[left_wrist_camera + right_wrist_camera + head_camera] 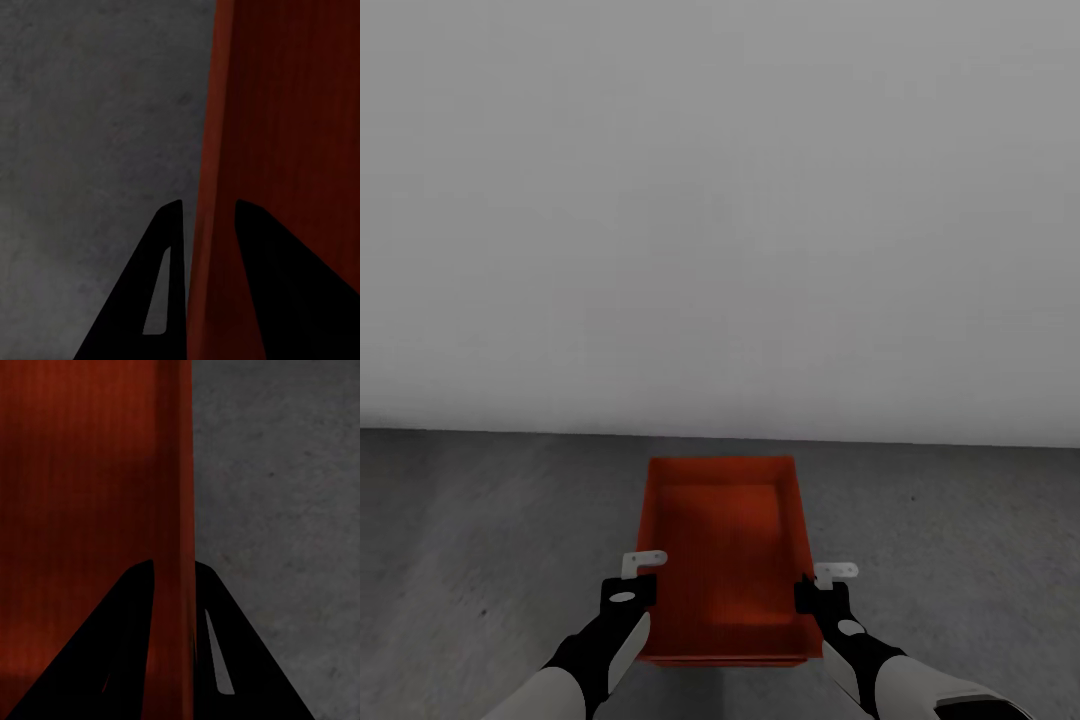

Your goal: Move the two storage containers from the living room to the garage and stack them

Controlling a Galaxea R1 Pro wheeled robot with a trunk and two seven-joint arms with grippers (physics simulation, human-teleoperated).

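Red-orange storage container (725, 560), seemingly empty, side walls pinched by left end effector (643, 570) and right end effector (822, 580).

— What's underfoot here?
— A dark grey concrete floor (480, 520), rough and mottled, running back to its far edge where a plain pale wall (720, 200) rises.
— Anything on it?
— One red-orange container (722, 550), open-topped, between my grippers. Whether it's resting on the concrete or lifted, I can't tell.
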